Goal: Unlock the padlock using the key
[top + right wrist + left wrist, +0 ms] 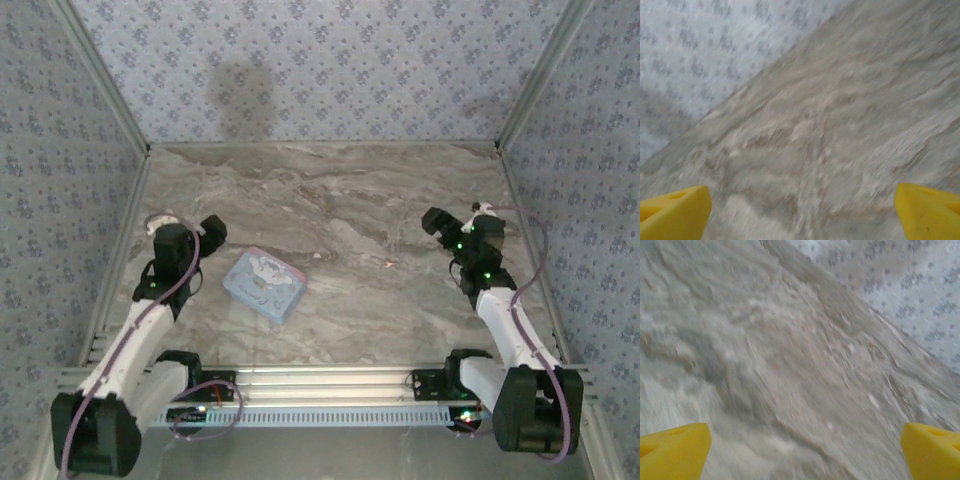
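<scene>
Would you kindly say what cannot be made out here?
Top view: the key is too small to show its teeth.
Top view: the print on the box is too small to read.
Wrist views: the table is blurred; yellow fingers are cut off by the bottom edge.

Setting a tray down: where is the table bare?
Bare: far half of the grey marbled table, up to the back wall. Nearer, only a tiny pale sliver lies between the light blue printed box and the right hand. Tightest by the left hand.
</scene>
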`<state>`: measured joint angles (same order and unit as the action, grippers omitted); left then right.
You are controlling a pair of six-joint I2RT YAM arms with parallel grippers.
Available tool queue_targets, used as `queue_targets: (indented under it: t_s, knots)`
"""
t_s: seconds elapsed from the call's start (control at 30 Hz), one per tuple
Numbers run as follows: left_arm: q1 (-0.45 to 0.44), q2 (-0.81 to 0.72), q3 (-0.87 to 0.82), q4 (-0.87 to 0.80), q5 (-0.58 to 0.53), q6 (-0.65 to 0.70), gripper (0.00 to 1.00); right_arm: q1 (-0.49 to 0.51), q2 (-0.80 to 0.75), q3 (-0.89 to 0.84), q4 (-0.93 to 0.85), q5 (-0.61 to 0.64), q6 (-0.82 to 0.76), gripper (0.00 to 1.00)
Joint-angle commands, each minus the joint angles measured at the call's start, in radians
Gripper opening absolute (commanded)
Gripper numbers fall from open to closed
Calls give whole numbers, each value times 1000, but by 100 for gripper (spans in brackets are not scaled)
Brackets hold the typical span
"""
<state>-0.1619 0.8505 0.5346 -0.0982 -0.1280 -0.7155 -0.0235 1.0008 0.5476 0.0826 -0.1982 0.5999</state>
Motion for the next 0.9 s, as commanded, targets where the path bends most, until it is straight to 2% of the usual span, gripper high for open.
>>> queue_targets:
  t_s: [0.0,0.03,0.13,0.23,0.33,0.5,0.63,0.87]
  knots:
    - [-72,-90,-20,-318,-44,-178,93,78,34,94,-189,-132,38,93]
    - [-103,-111,-17,-382,-55,-207,91,113,48,108,-214,-127,-2,94]
    - [-168,-133,19,-558,-82,-311,91,202,108,151,-259,-125,-16,95]
    - [-233,-139,25,-621,-45,-395,92,278,188,202,-301,-94,-27,95]
    - [-325,-138,34,-650,-71,-468,92,350,246,240,-308,-67,-36,96]
    - [-426,-77,11,-478,-79,-503,92,449,339,315,-329,-47,-52,95]
    - [-444,44,48,-360,-67,-448,94,519,389,371,-366,-37,-71,94]
    - [-444,235,164,-263,-77,-339,95,608,436,395,-391,-40,-89,94]
